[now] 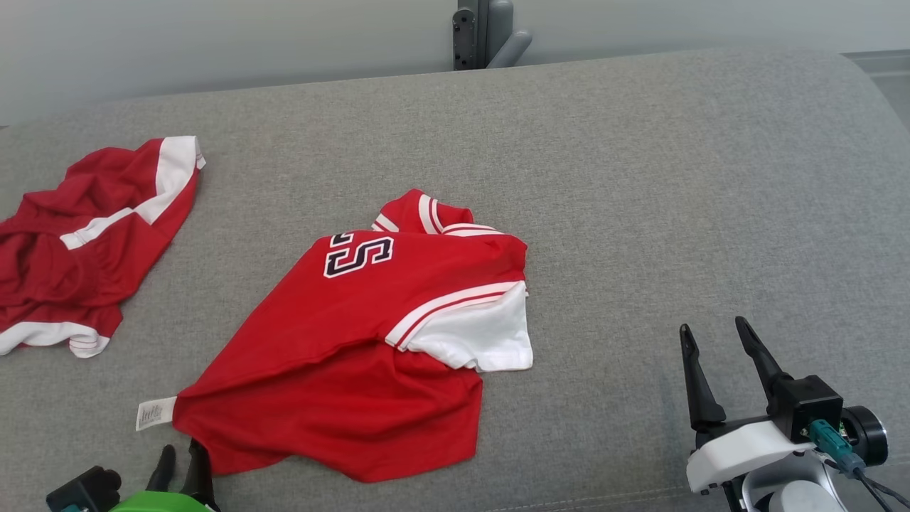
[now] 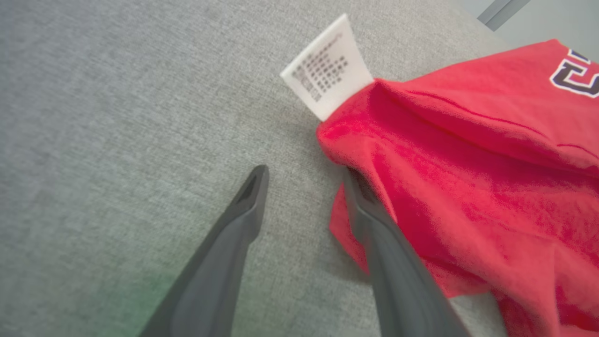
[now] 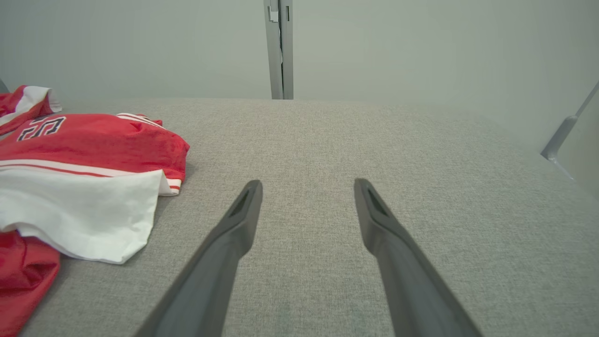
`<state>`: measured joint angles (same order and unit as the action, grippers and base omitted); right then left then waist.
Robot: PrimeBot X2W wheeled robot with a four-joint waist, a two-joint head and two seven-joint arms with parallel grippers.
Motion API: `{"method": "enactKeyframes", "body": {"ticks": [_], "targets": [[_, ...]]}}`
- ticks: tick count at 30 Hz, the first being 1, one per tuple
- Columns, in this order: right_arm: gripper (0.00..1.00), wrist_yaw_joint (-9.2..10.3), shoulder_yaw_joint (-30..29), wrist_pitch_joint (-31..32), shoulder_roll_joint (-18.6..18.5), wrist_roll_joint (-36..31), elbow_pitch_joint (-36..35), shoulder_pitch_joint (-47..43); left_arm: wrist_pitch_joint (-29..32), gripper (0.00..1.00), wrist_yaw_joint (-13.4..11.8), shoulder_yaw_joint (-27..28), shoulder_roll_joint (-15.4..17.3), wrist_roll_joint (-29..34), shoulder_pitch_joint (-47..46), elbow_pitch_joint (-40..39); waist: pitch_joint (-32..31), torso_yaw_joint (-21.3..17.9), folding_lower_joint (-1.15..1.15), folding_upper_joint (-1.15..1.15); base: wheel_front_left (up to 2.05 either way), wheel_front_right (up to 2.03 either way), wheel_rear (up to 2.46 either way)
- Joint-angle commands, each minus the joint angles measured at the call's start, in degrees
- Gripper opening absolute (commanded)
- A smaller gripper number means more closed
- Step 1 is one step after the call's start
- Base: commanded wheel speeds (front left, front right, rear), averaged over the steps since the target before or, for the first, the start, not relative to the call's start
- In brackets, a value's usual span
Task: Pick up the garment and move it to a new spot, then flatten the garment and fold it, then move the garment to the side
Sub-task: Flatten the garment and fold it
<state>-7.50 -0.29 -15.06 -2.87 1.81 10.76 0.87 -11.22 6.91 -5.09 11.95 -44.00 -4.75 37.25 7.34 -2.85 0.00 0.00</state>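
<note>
Grey fabric bench (image 1: 640, 178), red jersey (image 1: 341, 320) rumpled at centre, care label (image 2: 327, 70) at its corner, left fingers (image 2: 238, 224) released at the hem, right fingers (image 3: 234, 234) released over bare bench

Dark, white-edged numeral (image 1: 357, 254), apparently a 5, on red jersey (image 1: 341, 334), care label (image 2: 327, 68) print too small to read

Shirt (image 1: 341, 334): frame centre, on table (image 1: 640, 178). Second shirt (image 1: 92, 235): left edge. Post (image 1: 483, 32): behind table, top centre.
</note>
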Motion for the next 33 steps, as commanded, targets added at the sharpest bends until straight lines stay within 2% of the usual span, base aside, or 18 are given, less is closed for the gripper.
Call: {"method": "enactKeyframes", "body": {"ticks": [1, 7, 17, 25, 33], "targets": [[1.00, 0.02, 0.0, -0.2, -0.1, 0.1, 0.1, 0.2, 0.8, 0.00, 0.4, -1.2, -0.7, -1.2, -0.8, 0.3, 0.0, -0.5, 0.00, 0.00, 0.00, 0.00, 0.00], [1.00, 0.03, 0.0, -0.2, -0.1, 0.7, 0.4, 0.2, 2.6, 0.00, 0.7, -5.7, -1.0, -3.0, -1.3, -1.7, 0.0, -1.7, 0.00, 0.00, 0.00, 0.00, 0.00], [1.00, 0.03, -0.2, -0.2, -0.1, 1.1, 0.6, -0.6, -0.2, 0.00, 0.6, -9.6, 0.9, -3.2, -1.9, -4.1, -0.5, -3.4, 0.00, 0.00, 0.00, 0.00, 0.00], [1.00, 0.03, -0.7, -0.2, -0.1, 1.3, 0.5, -1.5, -0.5, 0.00, -5.2, -7.0, 4.3, -1.9, 0.3, -5.6, -1.1, -3.1, 0.00, 0.00, 0.00, 0.00, 0.00], [1.00, 0.03, -0.7, -0.2, -0.1, 1.3, 0.7, -1.7, 1.0, 0.00, -11.5, -4.2, 10.2, -0.2, 3.7, -12.5, -1.4, -1.3, 0.00, 0.00, 0.00, 0.00, 0.00]]}}
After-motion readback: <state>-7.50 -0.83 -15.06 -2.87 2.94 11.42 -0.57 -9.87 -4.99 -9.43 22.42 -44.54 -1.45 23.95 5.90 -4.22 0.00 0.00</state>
